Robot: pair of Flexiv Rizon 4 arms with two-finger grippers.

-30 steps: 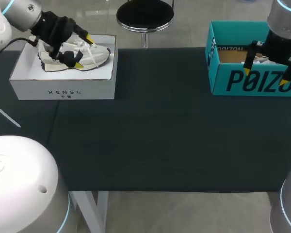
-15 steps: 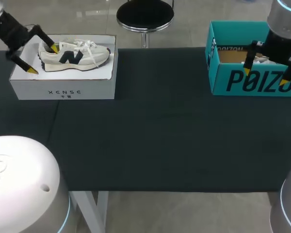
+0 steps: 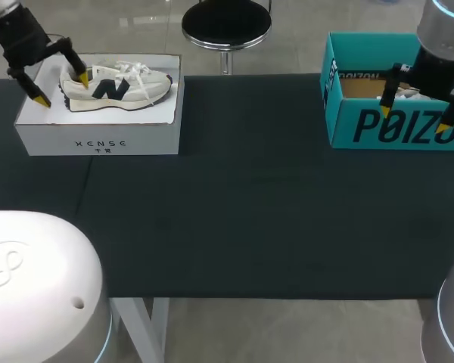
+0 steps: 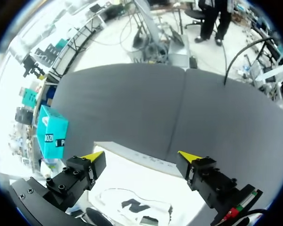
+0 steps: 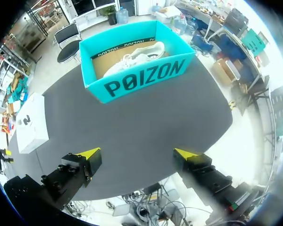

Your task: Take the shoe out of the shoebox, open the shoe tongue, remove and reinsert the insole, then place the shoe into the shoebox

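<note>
White shoe [image 3: 115, 85] atop box [image 3: 98, 141], left end effector [image 3: 61, 87] agape beside it; right end effector [image 3: 415, 119] agape near teal shoebox [image 3: 363, 128].

Head camera high behind the robot, looking down on the whole dark table [image 3: 250, 227], left wrist camera close above the white box [image 4: 146, 181], right wrist camera farther up, facing the teal box [image 5: 141, 77], all three seeing both boxes.

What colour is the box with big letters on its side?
The box is teal, shown best in the right wrist view.
</note>
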